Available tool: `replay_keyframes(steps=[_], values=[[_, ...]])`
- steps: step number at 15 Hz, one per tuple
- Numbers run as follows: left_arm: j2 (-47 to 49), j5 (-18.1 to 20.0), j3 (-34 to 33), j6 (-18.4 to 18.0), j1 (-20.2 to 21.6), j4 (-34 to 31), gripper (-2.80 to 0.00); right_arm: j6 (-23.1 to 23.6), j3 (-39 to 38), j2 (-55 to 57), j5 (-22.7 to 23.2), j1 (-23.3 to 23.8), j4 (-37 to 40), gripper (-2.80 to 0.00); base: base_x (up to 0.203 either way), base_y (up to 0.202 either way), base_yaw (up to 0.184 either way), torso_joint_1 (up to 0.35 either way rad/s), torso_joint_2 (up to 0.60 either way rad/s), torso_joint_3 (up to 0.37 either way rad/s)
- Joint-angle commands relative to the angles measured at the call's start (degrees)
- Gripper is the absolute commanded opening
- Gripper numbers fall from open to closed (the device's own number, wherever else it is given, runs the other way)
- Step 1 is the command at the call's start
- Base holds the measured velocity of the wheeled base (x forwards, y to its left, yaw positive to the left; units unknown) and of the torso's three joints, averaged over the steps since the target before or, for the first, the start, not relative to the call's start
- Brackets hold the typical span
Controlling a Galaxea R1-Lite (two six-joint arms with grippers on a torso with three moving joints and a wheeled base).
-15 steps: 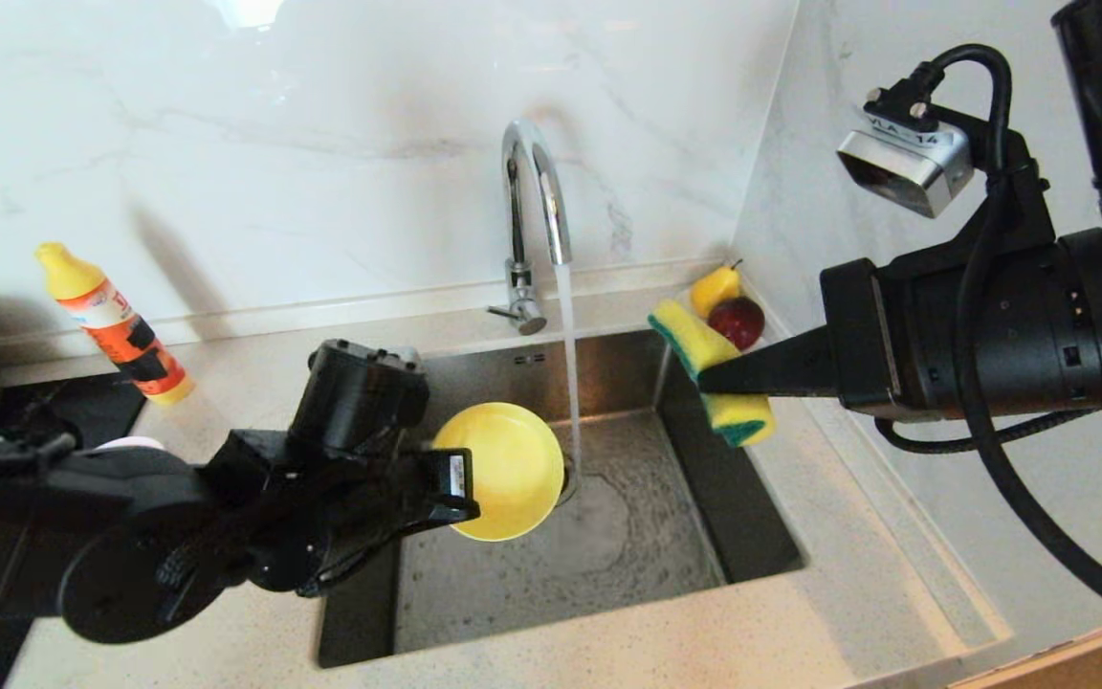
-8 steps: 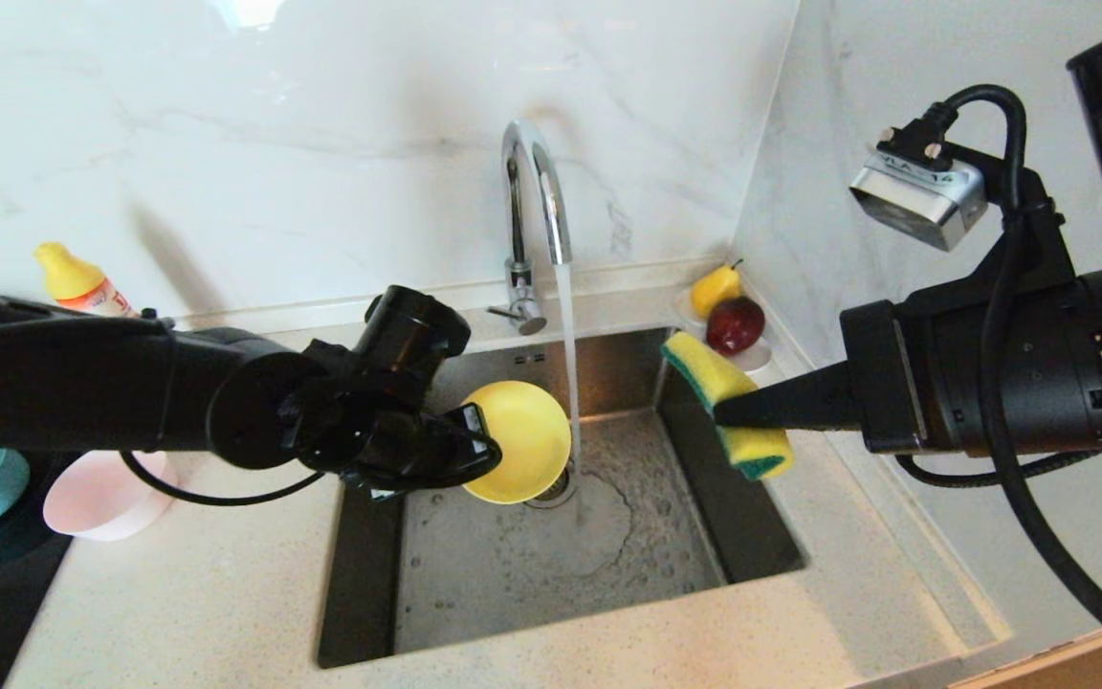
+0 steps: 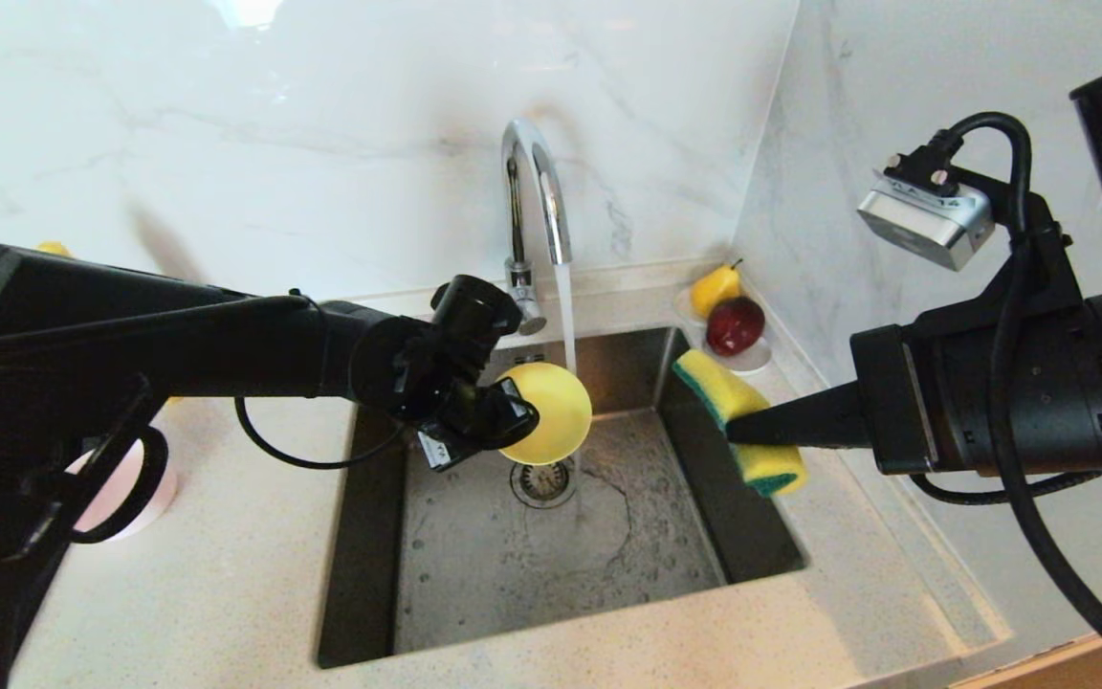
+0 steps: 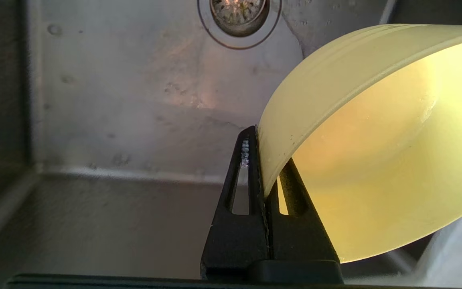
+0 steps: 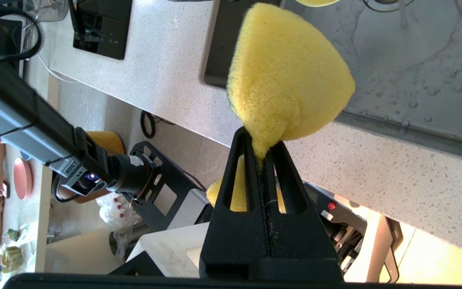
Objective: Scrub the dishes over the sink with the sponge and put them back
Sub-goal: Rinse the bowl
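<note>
a: where was the yellow bowl [image 3: 551, 411]?

b: left gripper [image 3: 513, 421] had its rim pinched, tilted over the sink [image 3: 551, 565] beside the water stream, above the drain.

a: and the sponge [image 3: 738, 421]?

b: squeezed in the right gripper [image 3: 738, 431], over the sink's right edge, clear gap between them.

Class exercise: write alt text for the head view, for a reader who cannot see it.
The left gripper holds a yellow bowl beside the running tap over the sink; the right gripper holds a sponge above the sink's right edge.
</note>
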State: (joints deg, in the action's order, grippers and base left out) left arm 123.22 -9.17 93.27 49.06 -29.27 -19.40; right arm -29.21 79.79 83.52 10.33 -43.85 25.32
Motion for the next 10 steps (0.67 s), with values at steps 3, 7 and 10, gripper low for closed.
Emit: replay_keyframes(steps=[3, 7, 10], values=[[5.11, -0.14, 4.28, 2.09, 0.00, -0.06, -2.80, 0.31, -0.60, 0.04, 0.05, -0.01, 0.17, -2.80, 0.000, 0.000, 0.000, 0.000, 0.00, 0.000], [7.71, -0.14, 8.47, 2.18, 0.08, -0.26, -2.80, 0.65, -0.51, -0.29, 0.13, -0.01, 0.17, -2.80, 0.000, 0.000, 0.000, 0.000, 0.00, 0.000], [8.70, -0.05, 8.95, 2.42, 0.02, -0.29, -2.80, 0.64, -0.77, -0.37, 0.13, -0.01, 0.17, -2.80, 0.000, 0.000, 0.000, 0.000, 0.00, 0.000]])
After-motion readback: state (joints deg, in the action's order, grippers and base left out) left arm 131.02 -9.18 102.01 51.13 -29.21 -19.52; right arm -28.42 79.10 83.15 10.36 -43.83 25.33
